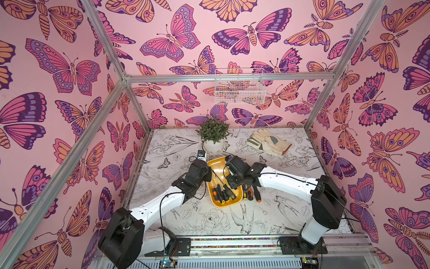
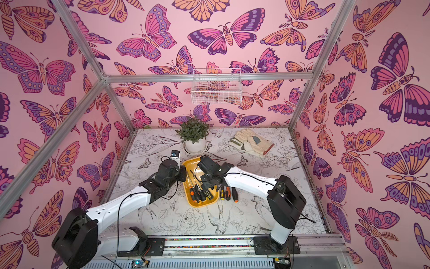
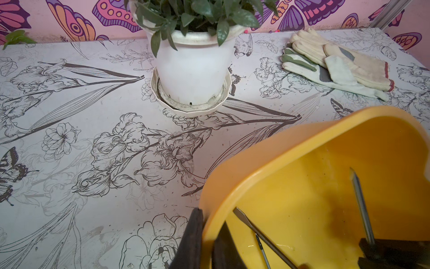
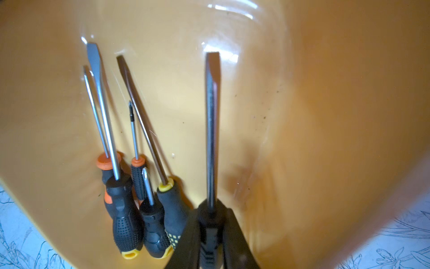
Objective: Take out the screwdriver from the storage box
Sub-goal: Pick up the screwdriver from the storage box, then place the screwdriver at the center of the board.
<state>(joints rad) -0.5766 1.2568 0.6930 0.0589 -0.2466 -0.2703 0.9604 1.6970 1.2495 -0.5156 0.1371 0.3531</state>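
Yellow plastic storage box [image 1: 218, 166] stands between the two arms, and the left gripper [image 3: 207, 242] is closed on its side rim, one finger outside the wall and one inside. Right gripper [image 4: 210, 217] is clamped tight on the black handle of the flat-blade screwdriver [image 4: 211, 130], which is within the box, its shaft running straight ahead of the jaws along the box's length. Judgement: the right arm has the tool, so removal calls for a lift over the rim, clear of the remaining screwdrivers [image 4: 123, 209] bunched just beside it.
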